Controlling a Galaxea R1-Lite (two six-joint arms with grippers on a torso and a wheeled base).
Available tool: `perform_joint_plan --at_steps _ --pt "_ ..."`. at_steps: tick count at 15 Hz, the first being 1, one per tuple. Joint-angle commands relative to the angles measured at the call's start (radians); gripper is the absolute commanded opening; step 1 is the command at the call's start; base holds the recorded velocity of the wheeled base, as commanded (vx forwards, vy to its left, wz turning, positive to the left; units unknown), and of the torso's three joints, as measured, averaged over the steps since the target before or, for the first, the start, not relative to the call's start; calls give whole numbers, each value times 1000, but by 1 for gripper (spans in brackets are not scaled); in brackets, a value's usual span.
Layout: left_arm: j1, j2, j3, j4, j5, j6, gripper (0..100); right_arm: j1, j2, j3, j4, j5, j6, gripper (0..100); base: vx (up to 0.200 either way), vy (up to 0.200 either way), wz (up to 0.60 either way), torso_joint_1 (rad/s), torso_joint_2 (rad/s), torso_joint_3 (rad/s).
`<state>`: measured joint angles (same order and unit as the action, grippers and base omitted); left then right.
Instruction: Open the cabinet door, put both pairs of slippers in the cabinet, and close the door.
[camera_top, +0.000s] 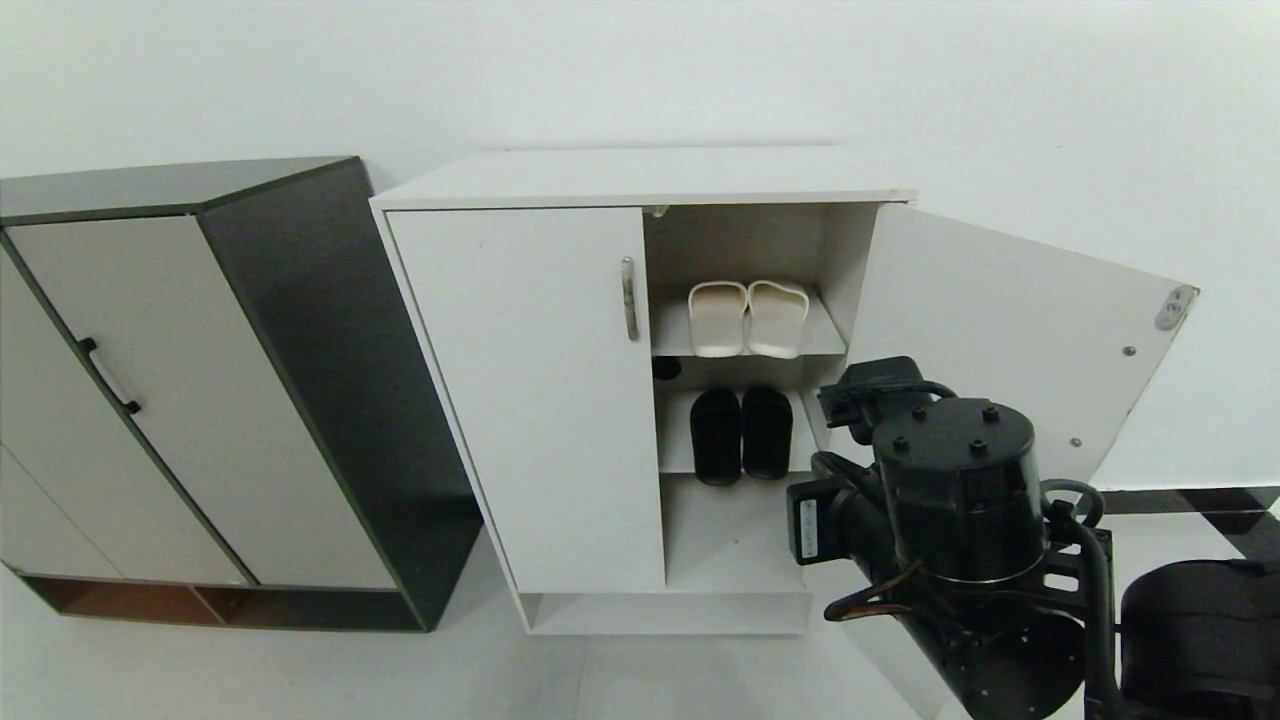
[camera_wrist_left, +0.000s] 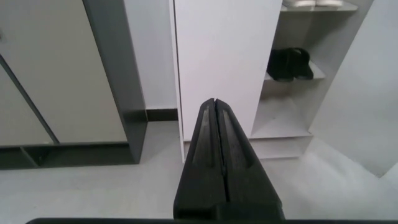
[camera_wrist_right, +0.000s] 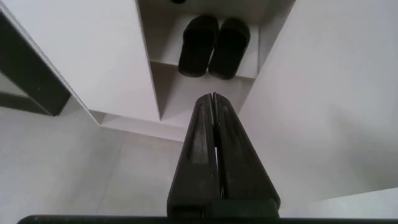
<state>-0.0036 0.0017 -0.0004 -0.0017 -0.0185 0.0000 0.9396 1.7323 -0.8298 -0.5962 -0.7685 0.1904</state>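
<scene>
White slippers, black slippers shelved; door wide open. Right gripper pinched shut, empty (left gripper likewise). Best: reach round door's free edge, push steadily till flush

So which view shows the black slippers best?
The right wrist view: the black slippers lie close and whole, seen from above. The head view shows them farther off; the left wrist view, farthest, from the side.
</scene>
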Motion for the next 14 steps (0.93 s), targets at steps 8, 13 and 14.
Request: perform_joint_plan --at_steps 8,13,14 --pt "1 0 0 0 0 0 0 1 0 0 -1 0 0 0 0 0 0 140 -467 -327" --pt "1 0 0 0 0 0 0 -1 1 0 -1 0 0 0 0 0 0 183 -498 -312" --pt "1 0 0 0 0 0 0 -2 1 0 -1 0 0 0 0 0 0 207 -520 -310"
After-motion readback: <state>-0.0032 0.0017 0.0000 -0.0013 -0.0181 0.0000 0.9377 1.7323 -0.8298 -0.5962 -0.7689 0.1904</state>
